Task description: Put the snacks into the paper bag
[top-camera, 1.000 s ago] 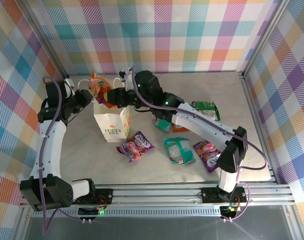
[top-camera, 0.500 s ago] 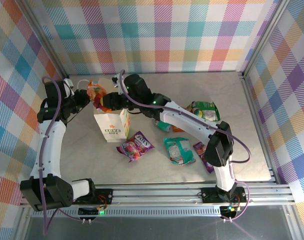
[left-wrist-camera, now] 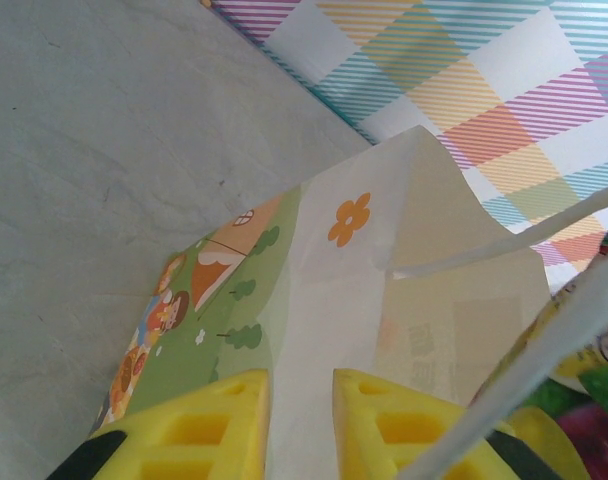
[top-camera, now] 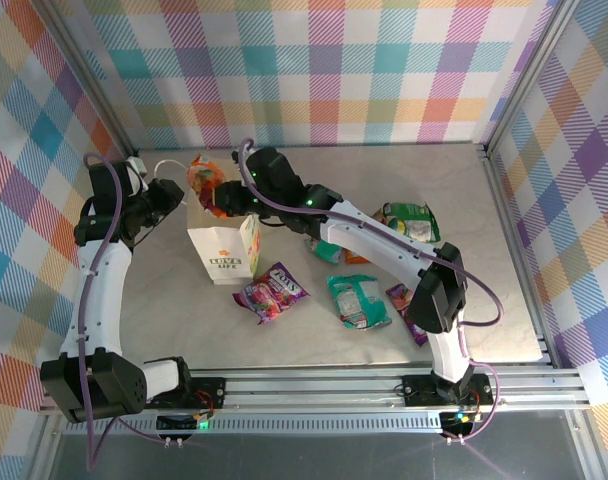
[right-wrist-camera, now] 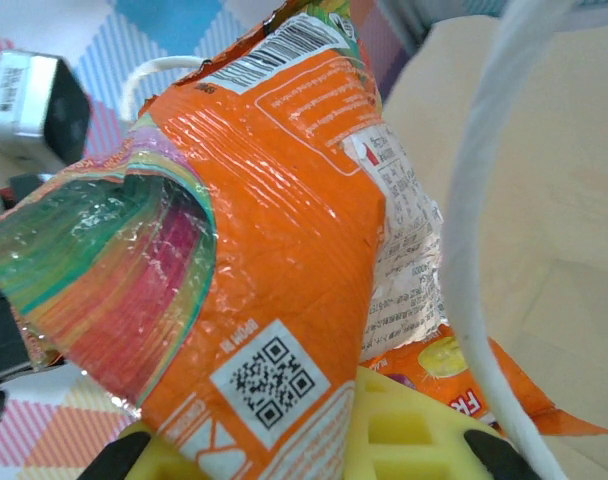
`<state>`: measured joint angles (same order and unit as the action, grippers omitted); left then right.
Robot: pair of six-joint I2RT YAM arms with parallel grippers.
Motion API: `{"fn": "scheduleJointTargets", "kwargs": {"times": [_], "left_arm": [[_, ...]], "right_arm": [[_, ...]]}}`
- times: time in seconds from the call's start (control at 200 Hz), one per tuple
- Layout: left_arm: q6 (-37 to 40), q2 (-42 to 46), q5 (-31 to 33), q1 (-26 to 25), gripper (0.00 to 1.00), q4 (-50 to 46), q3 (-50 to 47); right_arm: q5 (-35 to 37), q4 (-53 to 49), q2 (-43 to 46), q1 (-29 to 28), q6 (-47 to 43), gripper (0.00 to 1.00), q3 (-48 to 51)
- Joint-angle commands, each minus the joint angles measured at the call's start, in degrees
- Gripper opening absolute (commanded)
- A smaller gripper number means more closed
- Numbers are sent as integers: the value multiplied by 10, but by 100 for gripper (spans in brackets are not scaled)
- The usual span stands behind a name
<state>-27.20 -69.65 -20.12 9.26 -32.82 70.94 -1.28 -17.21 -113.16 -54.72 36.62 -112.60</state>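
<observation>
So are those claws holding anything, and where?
Right gripper pinches the orange snack packet by its end; left gripper is empty, beside the paper bag.

A grey tabletop (top-camera: pixel 284 340) sits enclosed by pastel plaid walls (top-camera: pixel 334 70), with an aluminium rail (top-camera: pixel 324 382) along its near edge

The paper bag (top-camera: pixel 224 255) reads "LOVE LIFE"; the orange packet (right-wrist-camera: pixel 304 230) bears a QR code and barcode.
</observation>
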Motion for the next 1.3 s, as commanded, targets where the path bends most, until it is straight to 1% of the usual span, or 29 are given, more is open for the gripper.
{"fn": "scheduleJointTargets", "kwargs": {"times": [0.0, 0.14, 0.215, 0.395, 0.57, 0.65, 0.765, 0.945, 1.05, 1.17, 1.295], "left_arm": [[11, 6, -11, 10, 23, 2, -8], [13, 6, -11, 10, 22, -6, -9], [13, 9, -10, 10, 22, -6, -13], [15, 14, -11, 10, 22, -8, -15], [15, 17, -13, 10, 22, -11, -17], [17, 20, -14, 10, 22, -14, -19], [20, 23, -15, 10, 22, -15, -21], [22, 24, -18, 10, 23, -19, -19], [20, 25, -23, 10, 26, -21, -19], [21, 25, -37, 10, 27, -23, -15], [22, 26, -47, 10, 29, -27, -12]], "right_arm": [[47, 4, 14, 1, -3, 16, -6], [55, -22, 7, 1, 5, 17, -25], [60, -39, 0, 1, 9, 20, -34], [54, -65, -10, 1, 13, 23, -53], [39, -81, -8, 1, 17, 33, -60], [36, -92, -8, 1, 16, 39, -60], [35, -104, -4, 1, 9, 41, -59], [9, -91, 23, 0, -19, 43, -41], [-12, -90, 47, 0, -42, 48, -25], [-20, -82, 89, 0, -69, 51, 14], [-21, -78, 131, 0, -104, 57, 56]]}}
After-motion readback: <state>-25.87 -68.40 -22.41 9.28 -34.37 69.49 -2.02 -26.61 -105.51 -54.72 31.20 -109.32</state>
